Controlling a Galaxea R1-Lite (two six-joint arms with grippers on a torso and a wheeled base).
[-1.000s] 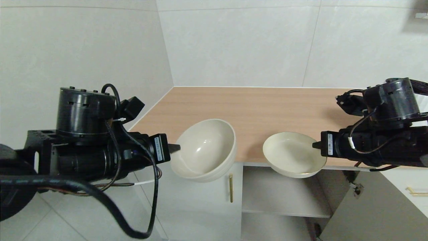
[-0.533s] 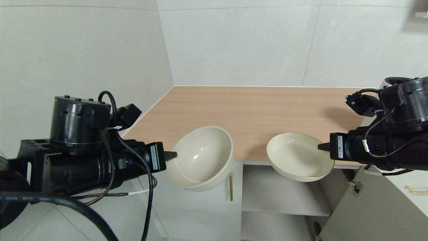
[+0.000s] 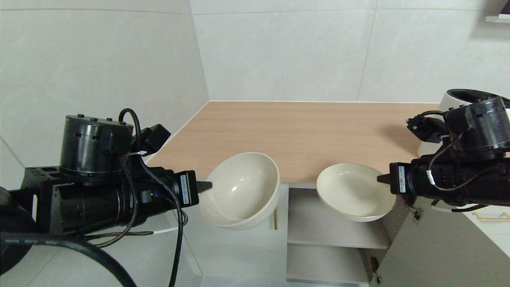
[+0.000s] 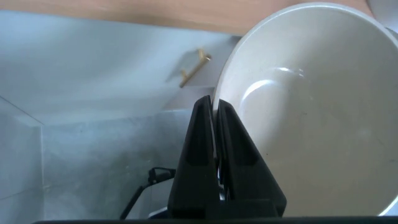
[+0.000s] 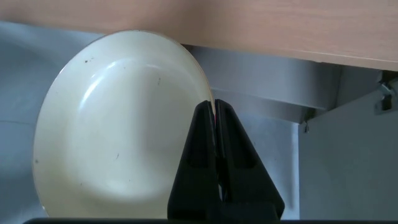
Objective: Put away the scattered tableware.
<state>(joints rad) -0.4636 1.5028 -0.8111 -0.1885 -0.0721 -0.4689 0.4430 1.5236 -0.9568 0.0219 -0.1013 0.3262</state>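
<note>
Left pincer [image 3: 209, 184] clamps the bowl [image 3: 243, 189] rim, right pincer [image 3: 378, 178] the plate [image 3: 350, 189] rim, mid-frame; either dish could pivot, slip, or strike the desk [image 3: 299, 131].

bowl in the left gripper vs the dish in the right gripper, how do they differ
The bowl is deep and rounded; the dish is shallow and flatter. The bowl hangs before the closed cabinet door; the dish hangs before the open shelves. Both are cream, empty, tilted, each pinched at the rim, by the left gripper and the right gripper.
</note>
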